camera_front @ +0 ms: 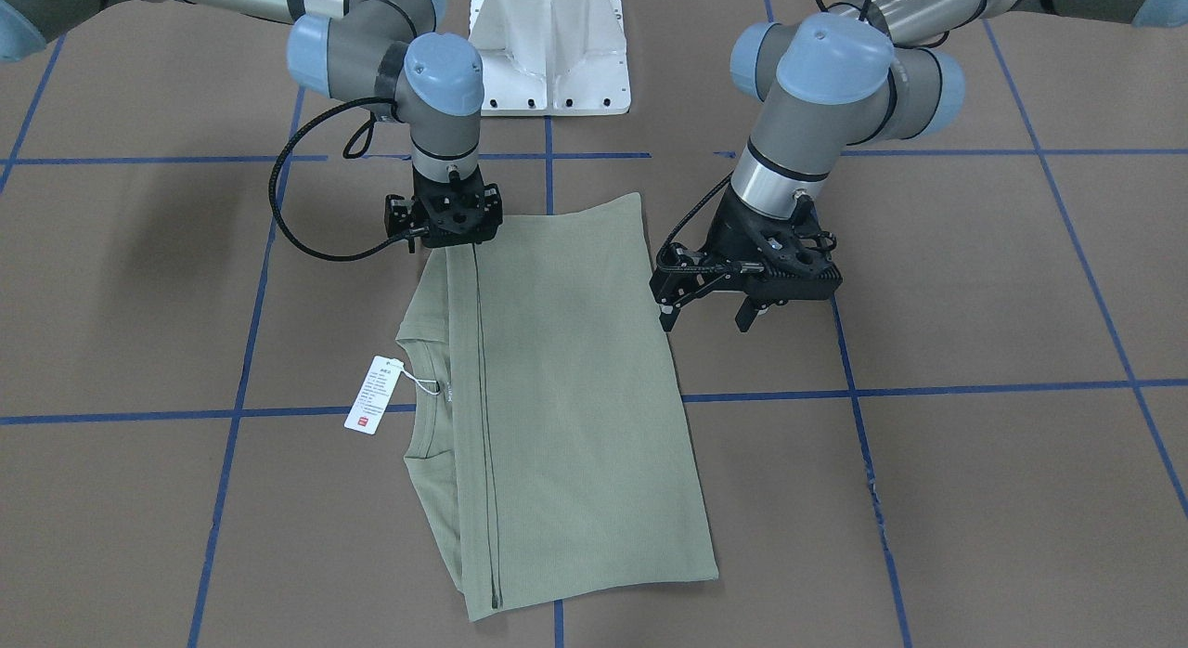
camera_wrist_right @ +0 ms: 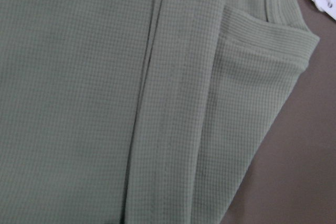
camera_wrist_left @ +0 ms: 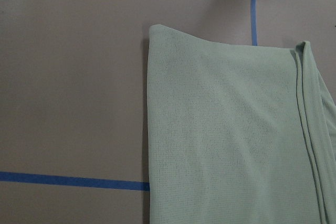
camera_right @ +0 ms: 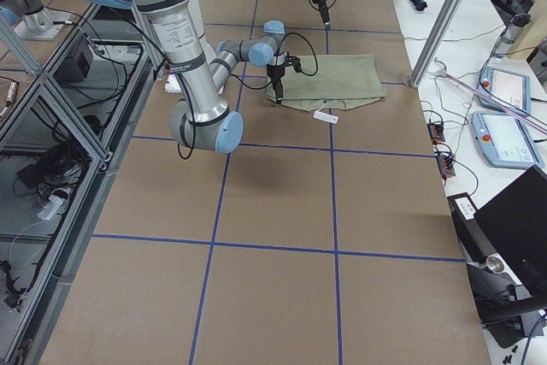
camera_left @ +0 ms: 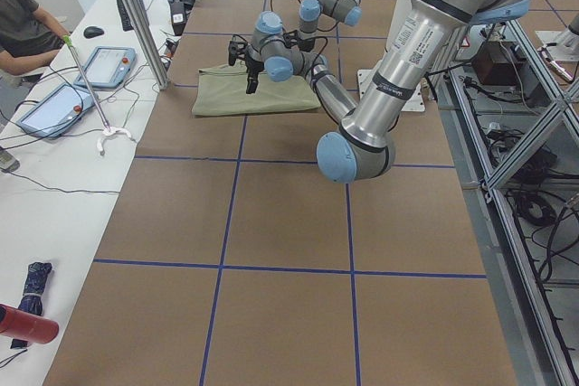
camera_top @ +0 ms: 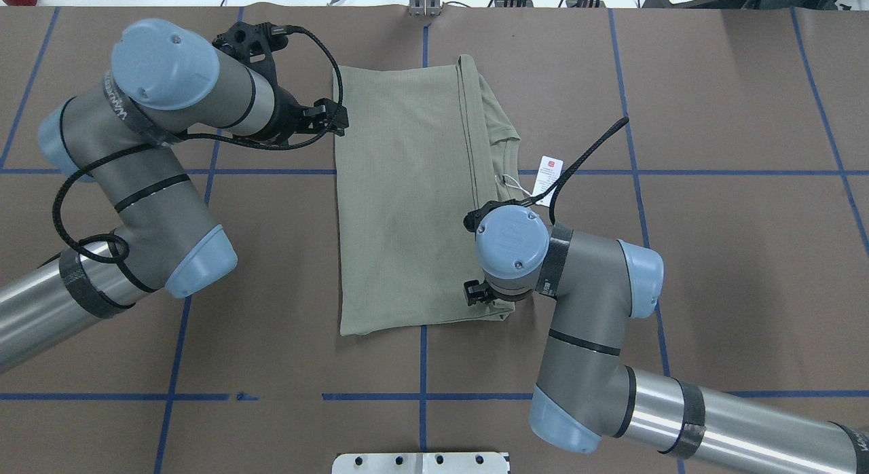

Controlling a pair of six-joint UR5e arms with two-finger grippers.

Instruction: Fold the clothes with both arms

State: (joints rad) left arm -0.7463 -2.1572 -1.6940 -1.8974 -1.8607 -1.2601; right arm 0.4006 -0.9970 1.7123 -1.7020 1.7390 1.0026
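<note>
**Left jaws wide, right ones too**

I see the left gripper (camera_front: 705,319) spread wide and holding nothing, hanging just beside the long edge of the sage-green shirt (camera_front: 566,379). The shirt lies folded lengthwise on the brown table (camera_front: 974,490). The right gripper (camera_front: 455,230) points down onto the shirt's corner nearest the robot (its fingers spread wide too).

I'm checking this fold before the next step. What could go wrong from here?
The open left claw hangs beside the shirt, not over it, so it may miss the edge or catch only one layer. The hang tag lies loose outside the folded fabric, so its string could snag or get folded in.
</note>
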